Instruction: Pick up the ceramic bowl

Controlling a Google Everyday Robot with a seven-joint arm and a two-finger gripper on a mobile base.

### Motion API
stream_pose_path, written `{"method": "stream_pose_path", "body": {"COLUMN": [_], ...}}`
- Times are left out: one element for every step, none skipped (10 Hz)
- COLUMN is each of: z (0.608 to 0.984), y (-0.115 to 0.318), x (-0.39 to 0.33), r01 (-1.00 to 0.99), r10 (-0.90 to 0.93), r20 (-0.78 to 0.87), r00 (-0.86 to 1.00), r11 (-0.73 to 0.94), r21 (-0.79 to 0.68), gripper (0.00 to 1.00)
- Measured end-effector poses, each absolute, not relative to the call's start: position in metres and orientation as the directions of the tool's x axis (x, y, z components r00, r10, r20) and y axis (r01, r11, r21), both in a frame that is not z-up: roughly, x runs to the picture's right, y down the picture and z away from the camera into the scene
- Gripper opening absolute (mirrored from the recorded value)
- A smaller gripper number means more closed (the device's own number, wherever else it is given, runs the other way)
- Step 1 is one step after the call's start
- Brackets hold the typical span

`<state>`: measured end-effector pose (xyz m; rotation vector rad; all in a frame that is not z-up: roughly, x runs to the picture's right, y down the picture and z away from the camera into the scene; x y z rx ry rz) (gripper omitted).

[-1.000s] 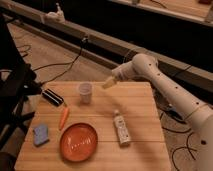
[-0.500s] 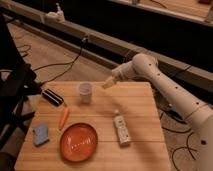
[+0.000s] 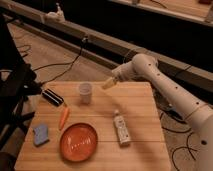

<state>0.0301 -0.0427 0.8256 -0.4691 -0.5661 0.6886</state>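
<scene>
The ceramic bowl (image 3: 79, 142) is a wide, shallow orange-red dish lying near the front left of the wooden table (image 3: 140, 107). My gripper (image 3: 106, 84) hangs above the table's far edge, just right of a small white cup (image 3: 85, 92) and well behind the bowl. The white arm (image 3: 170, 90) reaches in from the right. The gripper holds nothing that I can see.
A carrot (image 3: 63, 118) lies left of the bowl, a blue sponge (image 3: 41, 134) at the front left, a black object (image 3: 52, 97) at the far left, and a white bottle (image 3: 121, 130) lies right of the bowl. Cables cross the floor behind.
</scene>
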Motion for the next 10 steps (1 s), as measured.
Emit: {"method": "stream_pose_path", "body": {"z": [0.823,0.821,0.817,0.814,0.81,0.808,0.805,0.799,0.795,0.795], "y": [-0.033,-0.019,0.001,0.015,0.034,0.052,0.073,0.095,0.106,0.107], "x": [0.024,0.016,0.001,-0.009,-0.02,-0.028,-0.036,-0.044,-0.048,-0.047], "r01": [-0.43,-0.398,-0.349,-0.318,-0.284,-0.257,-0.223,-0.176,-0.15,-0.15], "r10": [0.681,0.661,0.636,0.624,0.612,0.605,0.591,0.571,0.56,0.56], "r20": [0.334,0.341,0.354,0.361,0.368,0.367,0.367,0.376,0.383,0.383], "r00": [0.652,0.668,0.686,0.693,0.7,0.706,0.718,0.73,0.735,0.734], "r11": [0.694,0.705,0.714,0.715,0.711,0.703,0.695,0.689,0.685,0.684], "r21": [-0.578,-0.587,-0.607,-0.623,-0.644,-0.663,-0.683,-0.703,-0.713,-0.713], "gripper": [0.8,0.8,0.8,0.8,0.8,0.8,0.8,0.8,0.8,0.8]}}
